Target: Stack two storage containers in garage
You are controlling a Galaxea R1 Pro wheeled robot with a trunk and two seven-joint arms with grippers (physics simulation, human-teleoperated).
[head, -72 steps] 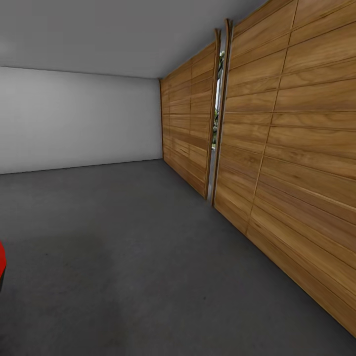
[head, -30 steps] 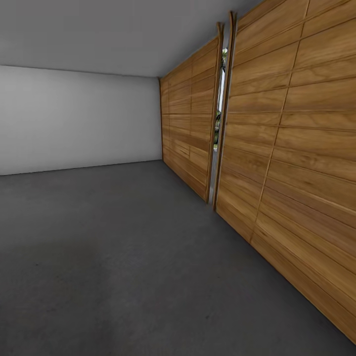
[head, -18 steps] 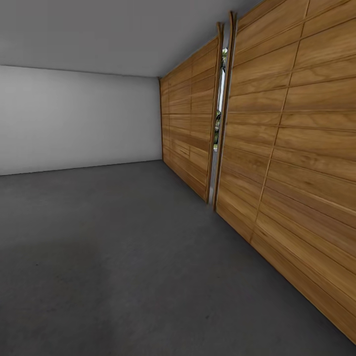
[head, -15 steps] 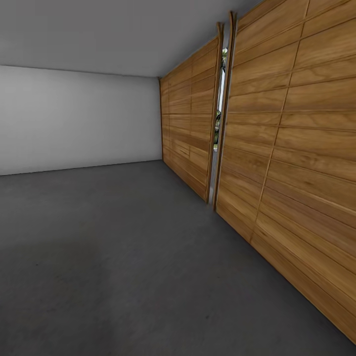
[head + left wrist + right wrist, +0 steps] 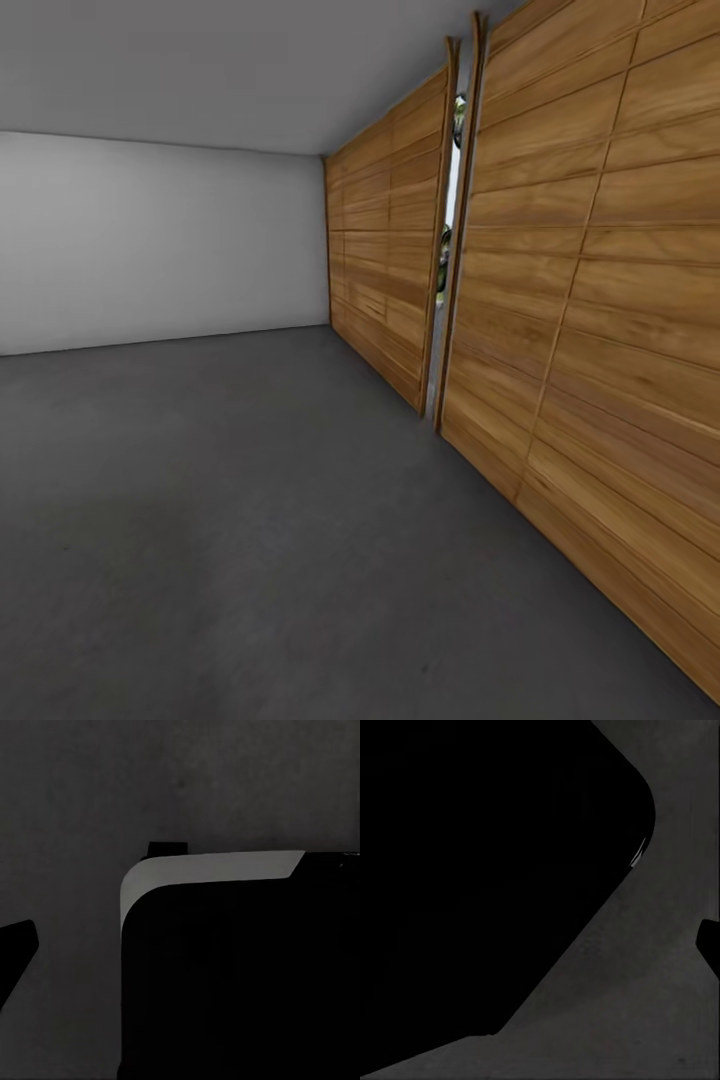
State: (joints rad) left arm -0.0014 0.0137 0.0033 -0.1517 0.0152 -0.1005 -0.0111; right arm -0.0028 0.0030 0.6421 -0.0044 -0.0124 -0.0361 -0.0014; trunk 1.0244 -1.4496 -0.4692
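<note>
I am in the garage, and the two storage containers and the living room are out of view. The dark grey floor [image 5: 250,520] stretches ahead to a pale grey wall [image 5: 150,240]. In the left wrist view a black robot part [image 5: 240,982] with a pale rounded edge hangs over the floor [image 5: 75,810], and a dark tip [image 5: 15,945] pokes in at the frame's edge. The right wrist view has a large black shape [image 5: 472,870] above the floor [image 5: 645,1005] and a small dark tip [image 5: 709,945] at the edge. Neither gripper's jaws can be made out.
Wide horizontal wood-plank doors [image 5: 600,300] line the right side. A narrow vertical gap [image 5: 445,270] between two panels lets in daylight and greenery. Open floor runs to the left and ahead as far as the far wall.
The head view has shifted slightly, so the doors sit a little further right. A red sliver at the lower left edge 2.4 s ago is gone from the picture.
</note>
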